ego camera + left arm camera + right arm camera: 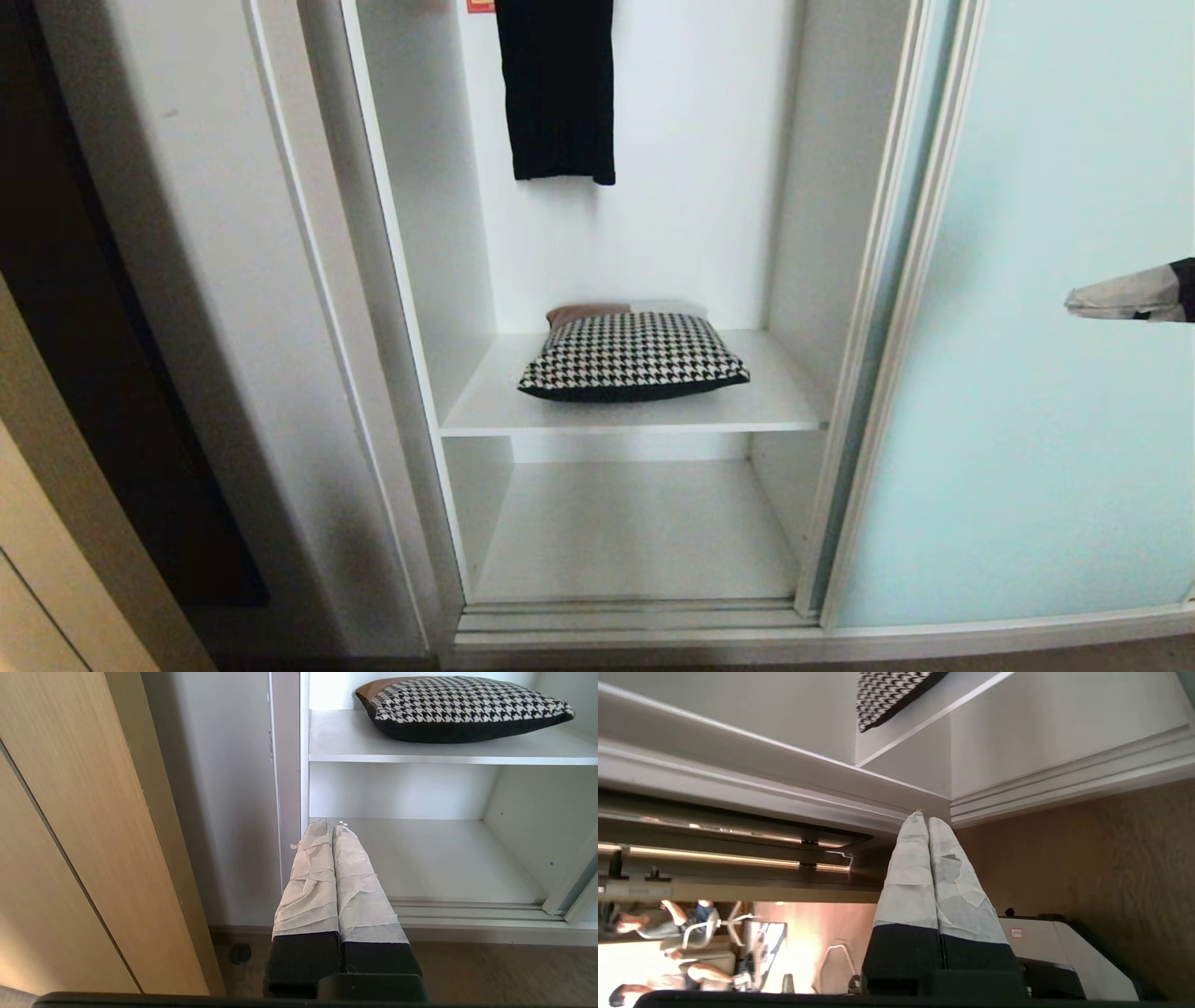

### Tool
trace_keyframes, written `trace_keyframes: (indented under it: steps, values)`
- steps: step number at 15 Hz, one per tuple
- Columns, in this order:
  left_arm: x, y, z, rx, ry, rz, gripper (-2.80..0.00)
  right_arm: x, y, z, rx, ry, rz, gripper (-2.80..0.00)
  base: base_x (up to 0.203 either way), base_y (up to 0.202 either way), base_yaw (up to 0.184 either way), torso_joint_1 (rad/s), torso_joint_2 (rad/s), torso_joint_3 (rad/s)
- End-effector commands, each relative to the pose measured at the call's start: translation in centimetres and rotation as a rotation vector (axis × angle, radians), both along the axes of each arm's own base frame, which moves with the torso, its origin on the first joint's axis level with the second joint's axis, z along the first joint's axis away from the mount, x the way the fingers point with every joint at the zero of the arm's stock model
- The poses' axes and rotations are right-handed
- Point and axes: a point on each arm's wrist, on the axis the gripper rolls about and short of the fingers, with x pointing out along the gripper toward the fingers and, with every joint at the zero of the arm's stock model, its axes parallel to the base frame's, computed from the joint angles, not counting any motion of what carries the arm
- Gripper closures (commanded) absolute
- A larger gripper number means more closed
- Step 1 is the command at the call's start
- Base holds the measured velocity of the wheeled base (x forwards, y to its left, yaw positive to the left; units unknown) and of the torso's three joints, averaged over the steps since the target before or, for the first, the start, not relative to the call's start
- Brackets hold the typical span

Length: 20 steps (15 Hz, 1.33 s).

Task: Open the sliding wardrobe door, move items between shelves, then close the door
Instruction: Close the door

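Right tool (1074,301) is closed and empty, right in front of the sliding wardrobe door (1046,373); houndstooth pillow (635,359) sits off to its left on the shelf (784,411).

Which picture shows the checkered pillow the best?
The head view shows the houndstooth cushion best: its whole patterned top lies in sight on the upper shelf, with a brown patch behind. The left wrist view shows it from lower down, with its dark underside. The right wrist view catches only a corner.
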Motion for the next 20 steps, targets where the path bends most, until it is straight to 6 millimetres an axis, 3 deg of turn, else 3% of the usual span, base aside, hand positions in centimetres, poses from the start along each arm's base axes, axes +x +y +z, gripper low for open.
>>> trace_keyframes:
  steps: [1, 9, 14, 20]
  values:
    - [0.0, 0.0, 0.0, 0.0, 0.002, 0.001, 0.0, 2.1, -1.0, -1.5, 0.027, 0.054, -0.005, 0.0, 0.0, 0.0, 0.0, 0.0, 0.0, 0.0]
    - [0.0, 0.0, 0.0, 0.0, 0.002, 0.001, 0.0, 7.4, -1.0, -5.0, 0.058, 0.133, 0.047, 0.0, 0.0, 0.0, 0.0, 0.0, 0.0, 0.0]
    - [0.0, 0.0, 0.0, 0.0, 0.001, 0.001, 0.0, 10.3, -2.1, -5.6, 0.106, 0.109, -0.009, 0.0, 0.0, 0.0, 0.0, 0.0, 0.0, 0.0]
    - [0.0, 0.0, 0.0, 0.0, 0.003, 0.001, 0.0, 13.1, -3.2, -6.4, 0.042, 0.092, -0.11, 0.0, 0.0, 0.0, 0.0, 0.0, 0.0, 0.0]
